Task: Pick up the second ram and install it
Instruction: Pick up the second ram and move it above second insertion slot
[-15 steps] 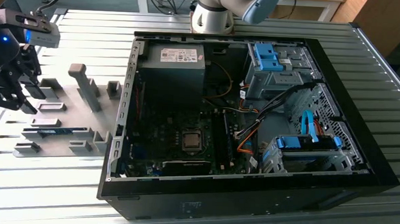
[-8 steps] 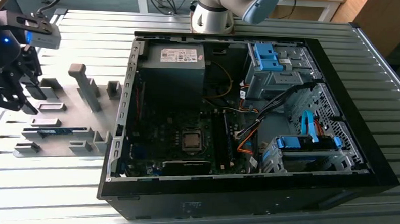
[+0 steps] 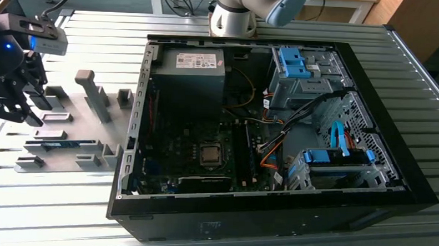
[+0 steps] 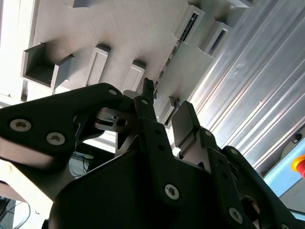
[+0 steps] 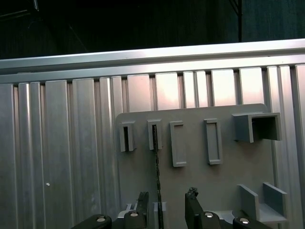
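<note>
Hovering over the grey fixture plate [image 3: 71, 102] at the exterior view's left: the gripper [image 3: 14, 111], partly cut off by that view's left border. Released, fingers [image 5: 143, 205] spread with a clear gap, nothing clamped.

Standing on its long edge in a row of grey holders near the plate's near edge in the exterior view: the second ram [image 3: 59, 144], a slim blue-green strip. Lower than the gripper and a little toward the exterior view's right of it, apart from the fingers.

In both wrist views, seen edge-on as a thin dark line [image 5: 157, 171] [image 4: 185, 33] running along the plate toward the gap between the fingers. In the first wrist view, closer to one finger than the other, with the gripper [image 5: 167, 207] straddling its line; not touching either pad as far as can be told. In the second wrist view, near end lost behind the gripper [image 4: 164, 109].

Chips and board face impossible to make out from the edge-on angle. Height of the fingertips above the stick hard to judge.

Well apart, across the ribbed metal table [image 3: 53, 204]: an open computer case [image 3: 395, 180].
</note>
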